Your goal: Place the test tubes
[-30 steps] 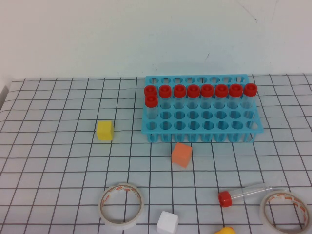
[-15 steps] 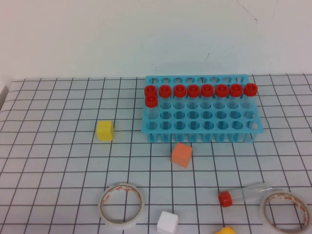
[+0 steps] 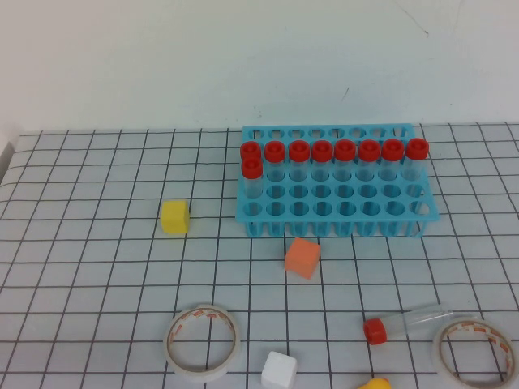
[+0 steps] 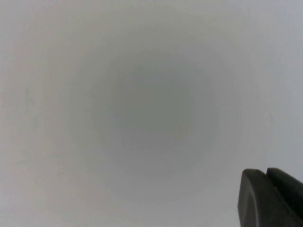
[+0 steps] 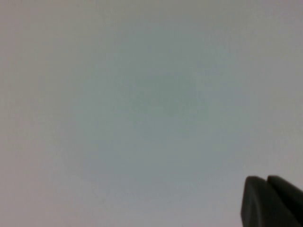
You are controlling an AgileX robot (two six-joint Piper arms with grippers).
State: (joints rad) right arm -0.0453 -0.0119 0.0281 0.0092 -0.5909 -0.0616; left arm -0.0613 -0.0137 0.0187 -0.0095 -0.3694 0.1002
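Near the front right of the gridded table [image 3: 81, 243] one clear plastic test tube with a red cap [image 3: 405, 322] lies on its side, just beside a roll of white tape [image 3: 474, 350]. Farther back stands the blue plastic rack [image 3: 340, 225] with nine red-capped tubes [image 3: 334, 156]: eight in one row, one in the next at the left end. An orange cube [image 3: 302, 258] sits just in front of it. I see the left gripper [image 4: 266, 174] only from its wrist, before a plain pale surface, jaws pressed together and holding nothing; the right gripper [image 5: 267, 179] likewise.
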